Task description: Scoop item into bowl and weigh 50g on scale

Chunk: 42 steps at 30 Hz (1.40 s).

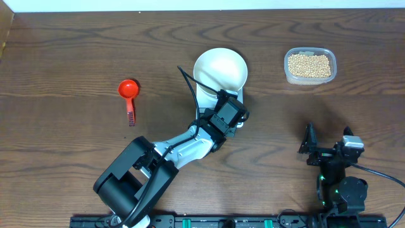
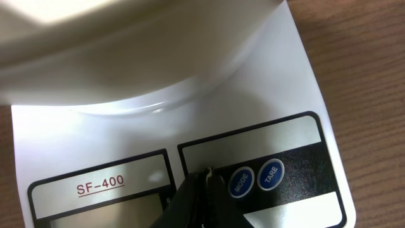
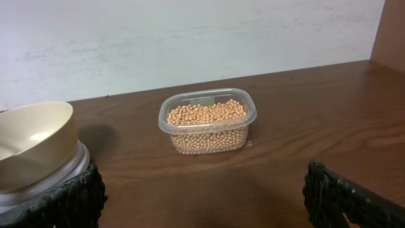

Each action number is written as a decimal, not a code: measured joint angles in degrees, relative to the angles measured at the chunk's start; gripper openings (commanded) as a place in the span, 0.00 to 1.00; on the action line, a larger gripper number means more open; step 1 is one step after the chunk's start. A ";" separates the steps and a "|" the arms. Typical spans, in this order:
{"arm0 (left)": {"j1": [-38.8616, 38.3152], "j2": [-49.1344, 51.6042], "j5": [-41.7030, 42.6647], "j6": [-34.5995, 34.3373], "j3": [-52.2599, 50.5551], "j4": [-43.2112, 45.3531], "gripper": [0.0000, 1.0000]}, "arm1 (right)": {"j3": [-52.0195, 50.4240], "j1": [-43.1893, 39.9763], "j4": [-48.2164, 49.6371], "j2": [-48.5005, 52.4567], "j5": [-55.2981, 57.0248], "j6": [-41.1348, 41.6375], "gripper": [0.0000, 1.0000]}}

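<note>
White bowl [image 1: 219, 69] sits on the scale [image 2: 285, 88] just ahead of the left claw [image 2: 204, 183], whose jaws are pinched together, tips at the scale's front panel beside the MODE button [image 2: 241, 182]. The right claw [image 3: 202, 206] stands spread wide and empty above the tabletop [image 3: 285, 145], the beans [image 3: 205, 114] in a clear tub [image 3: 248, 119] straight ahead of it; a red scoop [image 1: 129, 90] lies well left of the left claw

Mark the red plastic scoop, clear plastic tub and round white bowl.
red plastic scoop [image 1: 128, 88]: overhead view, round cup.
clear plastic tub [image 3: 207, 128]: right wrist view, front rim.
round white bowl [image 1: 221, 66]: overhead view, inner wall.
</note>
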 measured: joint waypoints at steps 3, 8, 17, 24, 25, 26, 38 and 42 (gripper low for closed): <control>-0.04 0.07 -0.24 0.04 -0.31 0.92 0.07 | 0.00 0.02 0.00 0.00 0.00 0.00 0.99; -0.09 0.26 -0.28 0.09 -0.66 2.43 0.07 | 0.00 0.00 0.00 0.00 0.00 0.00 0.99; -0.09 0.28 -0.26 0.22 -0.66 2.47 0.07 | 0.00 0.02 0.00 0.00 0.00 0.00 0.99; -0.09 0.37 -0.17 0.94 -0.66 2.45 0.07 | 0.00 0.02 0.00 0.00 0.00 0.00 0.99; -0.09 0.42 -0.26 1.09 -0.66 2.47 0.07 | 0.00 0.02 0.00 0.00 0.00 0.00 0.99; -0.11 0.55 -0.35 1.22 -0.63 2.49 0.07 | 0.00 0.02 0.00 0.00 0.00 0.00 0.99; -0.63 1.11 -1.81 1.53 -0.07 2.03 0.07 | 0.00 0.00 0.00 0.00 0.00 0.00 0.99; -0.63 1.20 -1.86 1.29 0.22 1.38 0.07 | 0.00 0.00 0.00 0.00 0.00 0.00 0.99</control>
